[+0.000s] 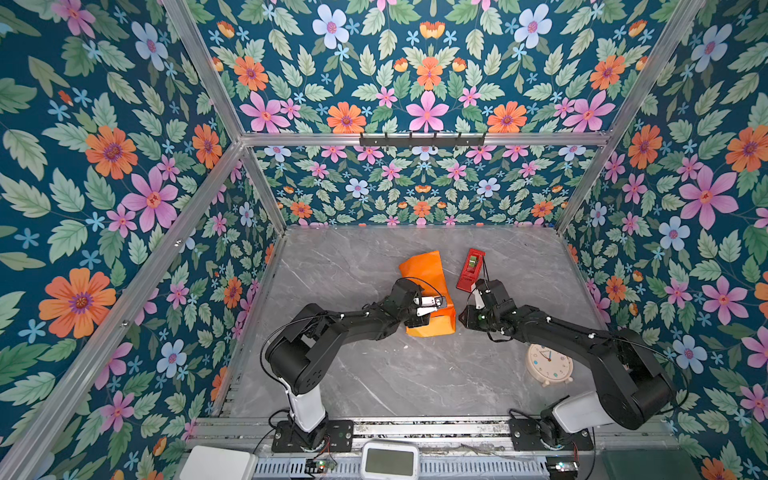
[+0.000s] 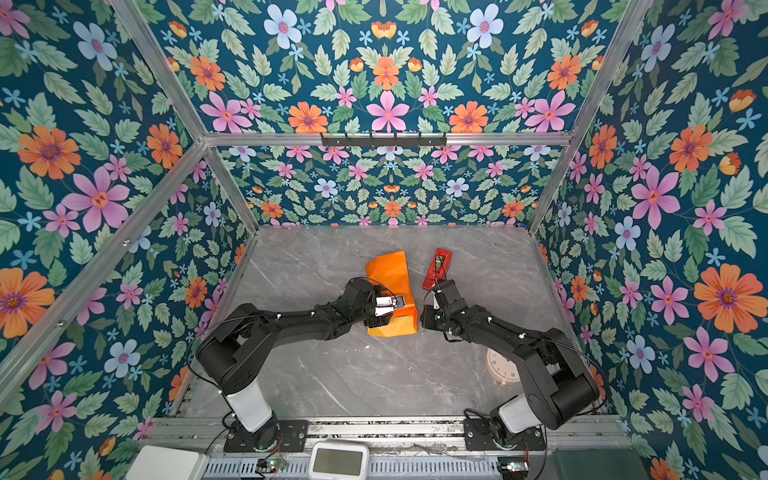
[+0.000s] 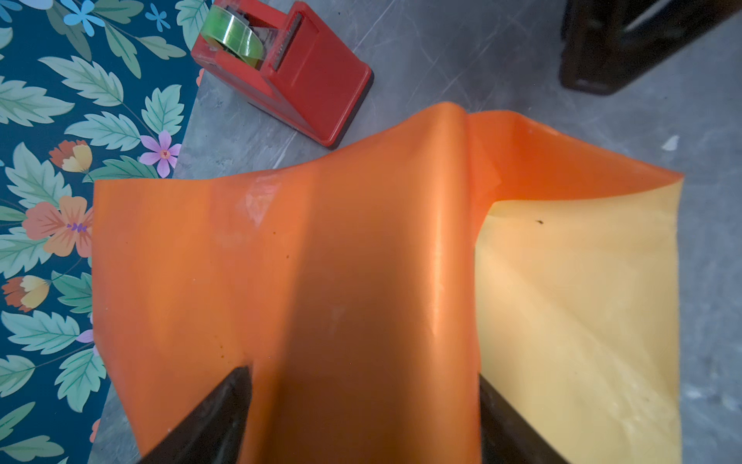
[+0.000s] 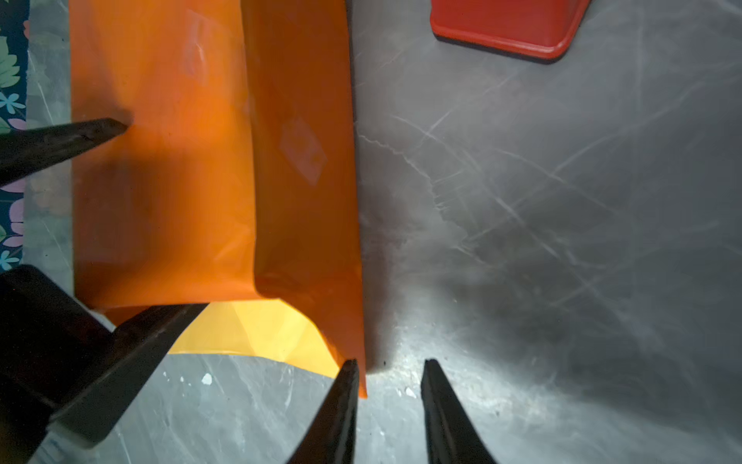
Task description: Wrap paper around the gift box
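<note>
I have two arms over one grey table (image 1: 374,374), with one gripper each. There is one sheet of paper (image 1: 422,270) lying mid-table. It is folded over itself, glossy orange side out, into a humped bundle. Its yellow face (image 3: 582,301) shows only at one open end.

The gift box does not show in any view. I cannot tell whether it sits under the hump.

My left gripper (image 3: 361,373) reaches across the top of the bundle with its jaws spread wide. In the right wrist view, one finger (image 4: 80,136) has its tip on the orange top face. The other (image 4: 152,337) meets the folded edge where the yellow begins. Both tips rest on the paper, and nothing is pinched between them.

My right gripper (image 4: 389,363) sits low at the bundle's side, with its jaws partly apart over bare table. One finger (image 4: 341,409) is just beside the paper's lowest orange corner, and I cannot tell whether it touches. This gripper has hold of nothing.

Off to the side there is one red tape dispenser (image 1: 471,270) carrying one roll of green tape (image 3: 233,32). It is near the paper, with a strip of table between them. One cream alarm clock (image 1: 548,363) lies by my right arm, well apart from the paper.
</note>
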Action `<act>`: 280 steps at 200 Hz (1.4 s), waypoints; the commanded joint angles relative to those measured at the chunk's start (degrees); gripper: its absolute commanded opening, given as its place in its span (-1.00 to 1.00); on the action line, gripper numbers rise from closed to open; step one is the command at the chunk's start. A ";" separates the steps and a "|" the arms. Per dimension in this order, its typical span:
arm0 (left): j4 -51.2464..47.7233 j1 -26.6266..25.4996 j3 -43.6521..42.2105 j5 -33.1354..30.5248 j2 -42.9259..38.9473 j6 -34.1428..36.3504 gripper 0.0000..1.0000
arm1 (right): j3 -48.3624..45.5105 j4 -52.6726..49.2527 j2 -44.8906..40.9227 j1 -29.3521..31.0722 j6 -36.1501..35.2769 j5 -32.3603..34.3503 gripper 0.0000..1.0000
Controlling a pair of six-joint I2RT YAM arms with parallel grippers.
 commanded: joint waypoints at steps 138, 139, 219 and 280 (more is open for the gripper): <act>-8.90 0.05 -0.02 -1.31 0.99 1.07 0.60 | -1.29 16.17 8.49 0.32 4.69 -6.04 -0.83; -8.90 0.09 -0.03 -1.29 0.99 1.08 0.60 | -1.29 16.19 8.49 0.33 4.70 -6.04 -0.83; -9.07 0.07 0.15 -1.19 1.30 1.27 0.59 | -3.11 22.38 11.25 1.10 6.45 -5.29 -0.89; -9.07 0.05 -0.10 -1.35 1.13 1.36 0.58 | -4.11 17.37 7.00 1.10 4.64 0.68 -0.88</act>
